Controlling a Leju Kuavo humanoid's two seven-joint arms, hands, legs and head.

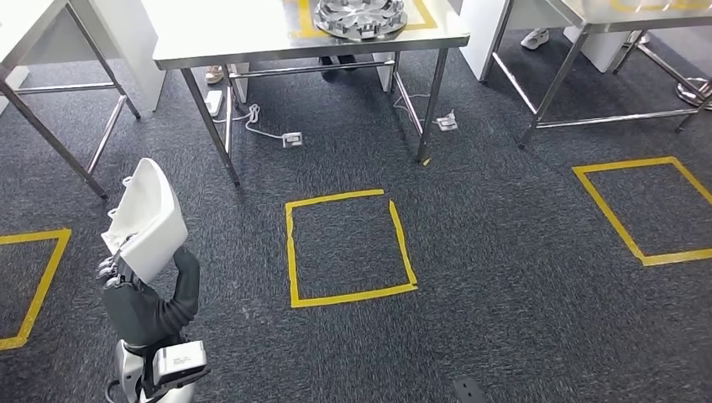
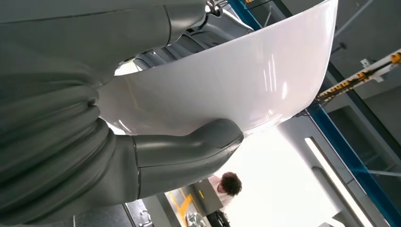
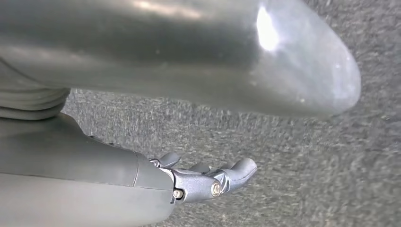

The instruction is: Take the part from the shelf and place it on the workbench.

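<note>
**Part in hand, desk ahead**

The left hand (image 1: 126, 273) grips the white part (image 1: 149, 220), held up at the robot's left side over the carpet. Setting it on the desk (image 1: 210, 38) remains. The right hand (image 3: 208, 179) hangs empty, fingers loosely apart. A metal disc (image 1: 359, 17) occupies the desk; yellow tape square (image 1: 348, 248) and cables (image 1: 269, 130) lie between.

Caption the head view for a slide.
Left hand holds the white part above grey carpet, facing a steel workbench beyond a yellow tape square.
</note>
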